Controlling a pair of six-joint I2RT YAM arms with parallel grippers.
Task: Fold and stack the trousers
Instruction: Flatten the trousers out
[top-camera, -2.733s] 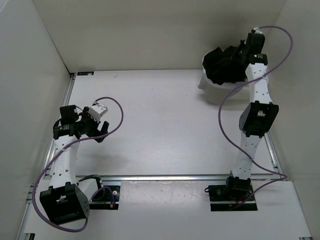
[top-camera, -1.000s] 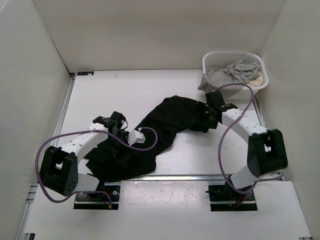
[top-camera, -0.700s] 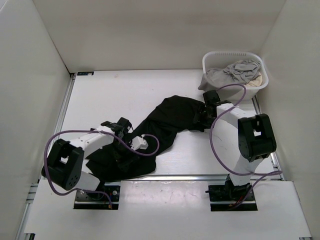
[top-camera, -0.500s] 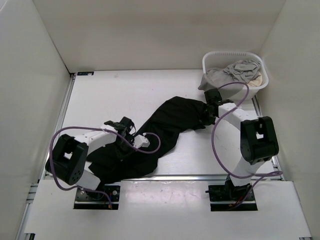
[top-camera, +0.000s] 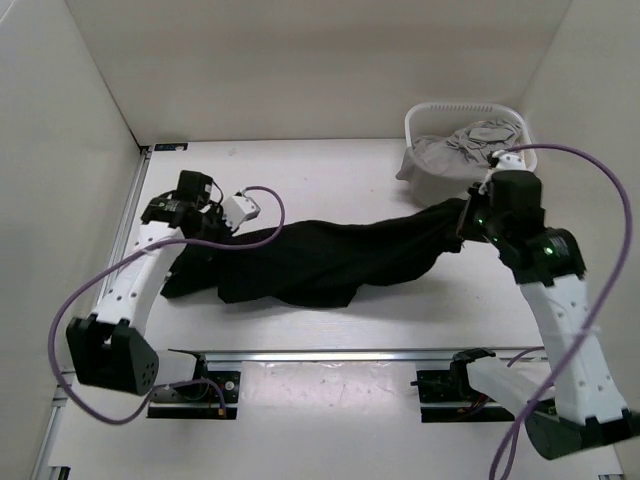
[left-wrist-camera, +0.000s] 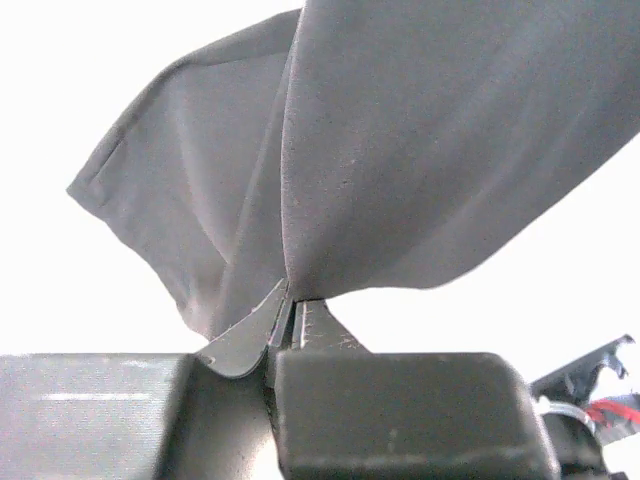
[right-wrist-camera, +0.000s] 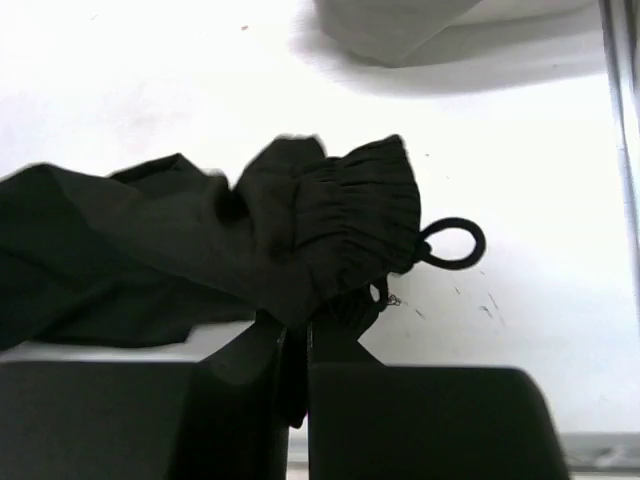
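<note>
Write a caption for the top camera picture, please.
Left arm and right arm stretch the black trousers across the table.

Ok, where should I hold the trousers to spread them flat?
By the two ends, from the outer sides: the gathered waistband beside the drawstring loop, in the right gripper, and the fabric edge in the left gripper. The trousers are long and limp; end grips likely spread them.

Two arms. White tubes and chunky black joints on left arm (top-camera: 140, 283); same on right arm (top-camera: 566, 320). Long purple cable (top-camera: 565, 148) on each arm. Small white box (top-camera: 241, 209) by left wrist. Black bases (top-camera: 470, 386) on grey metal rail (top-camera: 330, 353). left gripper (left-wrist-camera: 293, 300): dark grey, flat blocky body, thin fingers. right gripper (right-wrist-camera: 297, 330): black, blocky.
</note>
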